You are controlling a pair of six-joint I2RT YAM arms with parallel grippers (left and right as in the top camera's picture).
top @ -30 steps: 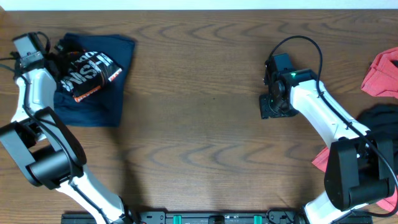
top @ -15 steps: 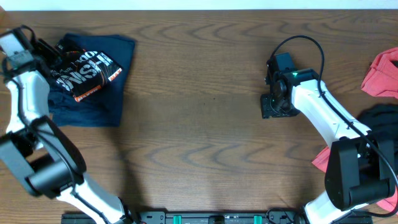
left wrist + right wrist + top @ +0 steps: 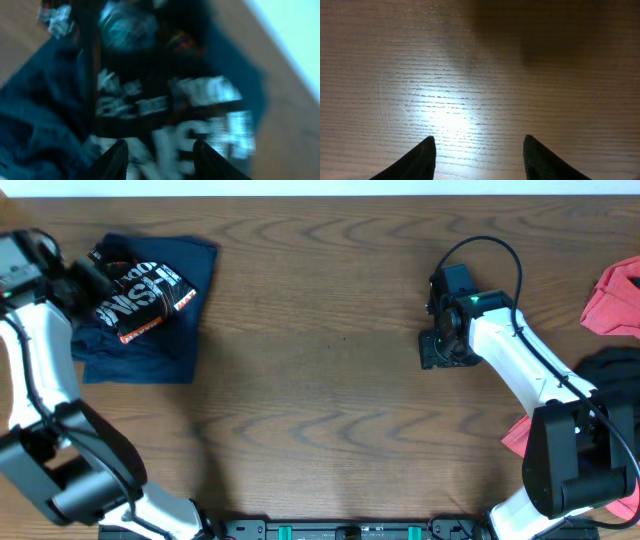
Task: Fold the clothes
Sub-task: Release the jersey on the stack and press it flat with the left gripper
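The black jersey with white and orange lettering lies folded on top of a navy garment at the table's far left. My left gripper sits at the jersey's left edge. The left wrist view is blurred. It shows the jersey's lettering over navy cloth, with my left fingers apart and nothing between them. My right gripper is open and empty low over bare wood right of centre; in the right wrist view its fingers are spread over the tabletop.
A coral-red garment lies at the right edge, with a black garment below it and more red cloth by the right arm's base. The table's back edge runs along the top.
My left arm has risen a little, its gripper tilting at the jersey's left edge. The jersey and navy garment stay in place. The right arm has not moved.
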